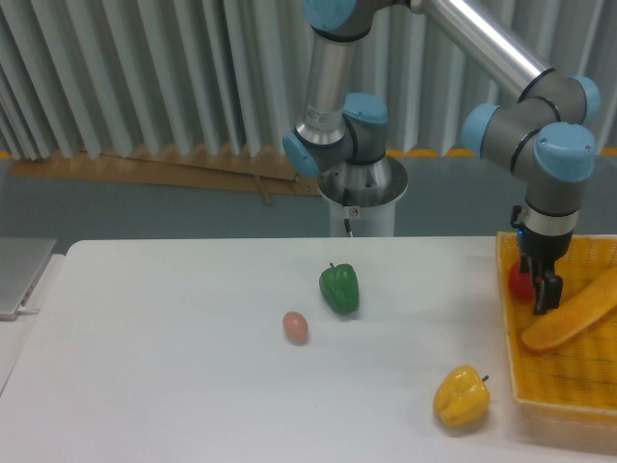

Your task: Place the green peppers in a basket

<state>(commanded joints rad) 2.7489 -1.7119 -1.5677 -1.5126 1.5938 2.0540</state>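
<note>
Camera view: egg [295, 327] and yellow pepper [461, 396] flank green pepper [339, 287].

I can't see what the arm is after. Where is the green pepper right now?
The green pepper sits on the white table near the middle, just right of a small egg, well left of the basket and gripper.

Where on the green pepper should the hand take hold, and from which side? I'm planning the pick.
Grip the green pepper across its broad body, coming straight down from above. It stands alone on the table, stem up, with the egg well apart, so both flanks look free. The hand is now over the basket.
</note>
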